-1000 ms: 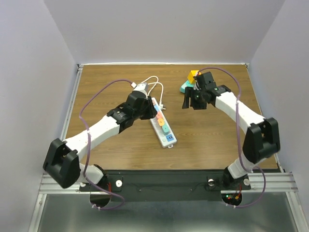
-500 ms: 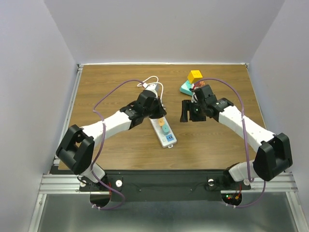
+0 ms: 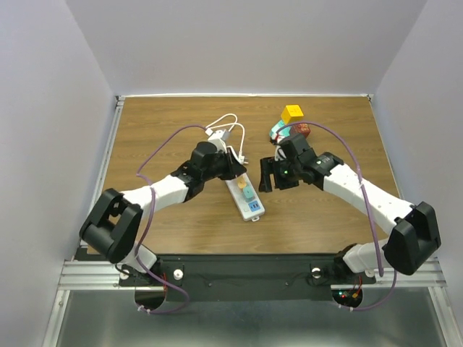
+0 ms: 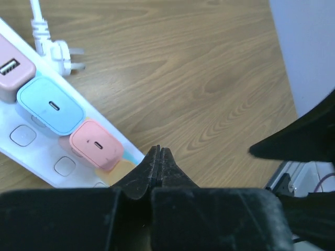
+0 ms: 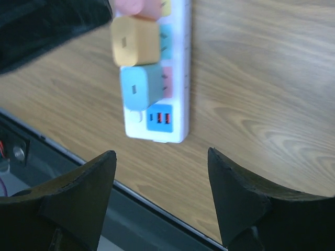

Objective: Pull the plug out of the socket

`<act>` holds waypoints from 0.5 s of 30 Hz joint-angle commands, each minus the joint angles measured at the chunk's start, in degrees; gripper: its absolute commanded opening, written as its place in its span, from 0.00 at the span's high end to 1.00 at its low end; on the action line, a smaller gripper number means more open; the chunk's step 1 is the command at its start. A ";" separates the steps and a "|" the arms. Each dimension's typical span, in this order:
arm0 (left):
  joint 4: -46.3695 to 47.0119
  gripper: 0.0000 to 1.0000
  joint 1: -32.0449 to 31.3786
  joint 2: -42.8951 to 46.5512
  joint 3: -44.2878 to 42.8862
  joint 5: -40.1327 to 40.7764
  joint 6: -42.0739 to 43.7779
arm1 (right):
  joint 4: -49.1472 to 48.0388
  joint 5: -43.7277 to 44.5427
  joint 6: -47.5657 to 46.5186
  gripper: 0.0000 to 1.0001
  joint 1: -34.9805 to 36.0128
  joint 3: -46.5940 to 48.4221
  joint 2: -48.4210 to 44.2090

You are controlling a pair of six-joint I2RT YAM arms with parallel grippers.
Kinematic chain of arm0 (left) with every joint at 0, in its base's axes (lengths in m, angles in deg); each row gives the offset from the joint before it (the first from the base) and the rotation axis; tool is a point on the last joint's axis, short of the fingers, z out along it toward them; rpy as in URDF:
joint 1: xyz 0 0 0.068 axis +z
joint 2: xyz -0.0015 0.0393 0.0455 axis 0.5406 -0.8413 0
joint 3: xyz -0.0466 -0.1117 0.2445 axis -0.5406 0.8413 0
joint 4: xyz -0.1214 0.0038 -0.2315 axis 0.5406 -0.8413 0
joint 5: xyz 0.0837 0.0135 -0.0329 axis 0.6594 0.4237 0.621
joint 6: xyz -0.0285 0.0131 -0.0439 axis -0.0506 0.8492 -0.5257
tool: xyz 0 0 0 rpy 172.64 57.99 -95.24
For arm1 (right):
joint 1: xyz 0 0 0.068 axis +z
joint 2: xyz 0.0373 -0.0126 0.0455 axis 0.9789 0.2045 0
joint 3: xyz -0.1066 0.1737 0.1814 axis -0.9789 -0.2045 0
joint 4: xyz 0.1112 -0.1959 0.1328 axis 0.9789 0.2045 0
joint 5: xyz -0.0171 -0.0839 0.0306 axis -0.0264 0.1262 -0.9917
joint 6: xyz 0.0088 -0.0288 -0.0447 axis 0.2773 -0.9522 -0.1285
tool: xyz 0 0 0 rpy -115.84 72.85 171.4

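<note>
Presently on the table (image 3: 173, 123), item by item.

1. The left gripper (image 4: 158, 157): fingers pressed flat together, nothing between them. The tips hang over the near edge of the socket (image 4: 39, 151), which runs away to their left; whether they touch it cannot be judged.
2. A pink plug (image 4: 96, 145), seated in the strip just left of those tips. A blue plug (image 4: 51, 104) stands next beyond it, close alongside.
3. A loose white pronged plug (image 4: 60, 55) lies on the wood farther ahead of the same tips, beside the strip.
4. The right gripper (image 5: 161, 156): fingers spread wide, holding nothing. The socket's end, marked by a blue USB face (image 5: 159, 117), lies straight ahead between the two fingers, apart from both.
5. A grey-green plug (image 5: 141, 86), seated just beyond that face. A yellow plug (image 5: 135, 42) follows it, farther from the fingers.
6. From above, the left fingers are over the strip's middle and the right fingers are just off its right side.
7. A teal block (image 3: 275, 132) with a yellow cube (image 3: 292, 113) just beside it, both behind the right wrist, away from the fingers.
8. A thin white cord (image 3: 228, 124), looped on the wood beyond the left fingers.
</note>
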 commanded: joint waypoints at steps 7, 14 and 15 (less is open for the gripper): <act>-5.64 1.00 2.47 16.30 -1.82 10.40 -1.77 | -5.26 4.93 1.63 0.37 8.53 -3.03 5.42; -12.69 1.00 2.92 17.00 -5.52 12.60 -1.95 | -12.29 9.07 4.97 0.95 11.97 -6.12 8.07; -13.48 1.00 2.83 16.91 -5.61 13.47 -1.95 | -12.64 9.69 5.41 1.00 12.23 -6.03 8.33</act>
